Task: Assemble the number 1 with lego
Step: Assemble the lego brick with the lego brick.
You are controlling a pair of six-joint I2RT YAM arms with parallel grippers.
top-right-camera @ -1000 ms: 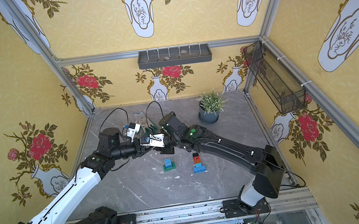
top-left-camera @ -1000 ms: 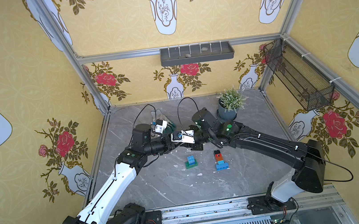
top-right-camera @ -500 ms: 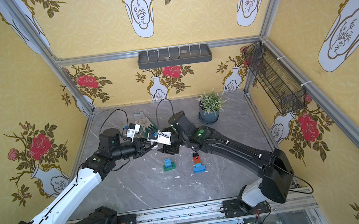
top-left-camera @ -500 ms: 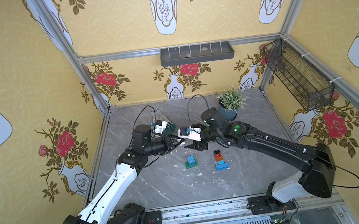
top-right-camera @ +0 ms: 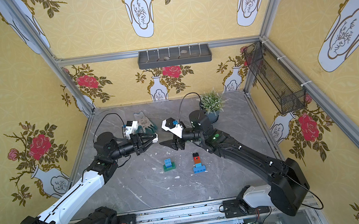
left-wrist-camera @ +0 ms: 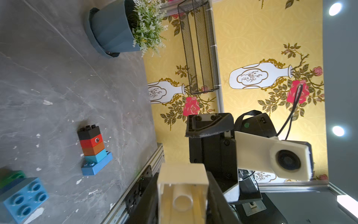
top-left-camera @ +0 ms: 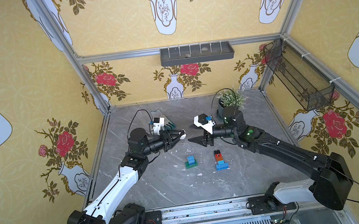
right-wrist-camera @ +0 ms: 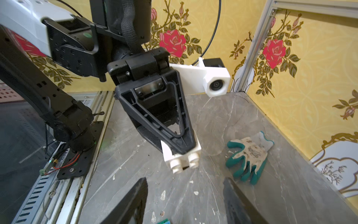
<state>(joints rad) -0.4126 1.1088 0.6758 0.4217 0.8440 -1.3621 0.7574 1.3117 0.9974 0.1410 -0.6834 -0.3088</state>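
Mid-frame in both top views, off the table: white brick (top-left-camera: 184, 136) pinched in left gripper (top-left-camera: 182, 137), studs toward the opposite arm. Clearer at centre of right wrist view: one black finger (right-wrist-camera: 180, 144) across most of the brick, second finger largely hidden behind it. Just right of that in the top views, tip to tip but apart: right gripper (top-left-camera: 190, 134), spread wide, nothing between. In right wrist view, only two finger stubs at the lower edge, cut off.

On grey table (top-left-camera: 160, 189), below centre: black-red-orange-light blue stack (top-left-camera: 218, 156) lying flat, joined to long blue brick (top-left-camera: 222, 166). Left of it, apart: blue-on-green pair (top-left-camera: 190, 161). Pair cropped at lower left in left wrist view, a sliver at bottom edge in right wrist view.

Glove (top-right-camera: 143, 121) upper centre, partly hidden behind the left wrist camera.
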